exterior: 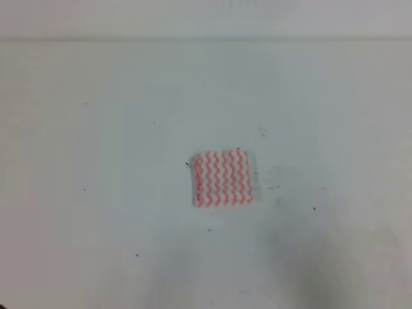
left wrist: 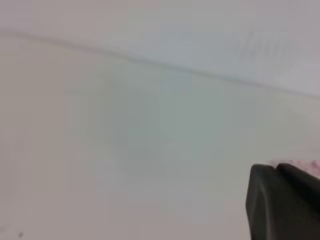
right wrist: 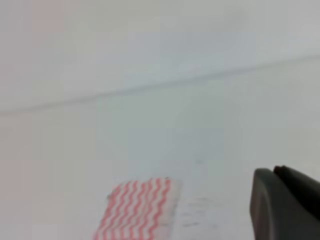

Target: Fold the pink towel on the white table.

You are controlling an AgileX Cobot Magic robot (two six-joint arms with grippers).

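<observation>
At bench (exterior: 96,225) centre, towel (exterior: 224,179) lies small, square. Left tool (left wrist: 285,202) and right tool (right wrist: 287,202) at 4 o'clock: grip state unreadable, nothing visibly held. Risk: you snag layers, undoing folds.

You see the pink towel (exterior: 224,179) lying flat just below the middle of the frame, a small near-square folded patch, white with pink-red wavy stripes. The white desk (exterior: 96,161) beneath it is plain, dotted with tiny dark specks.
</observation>
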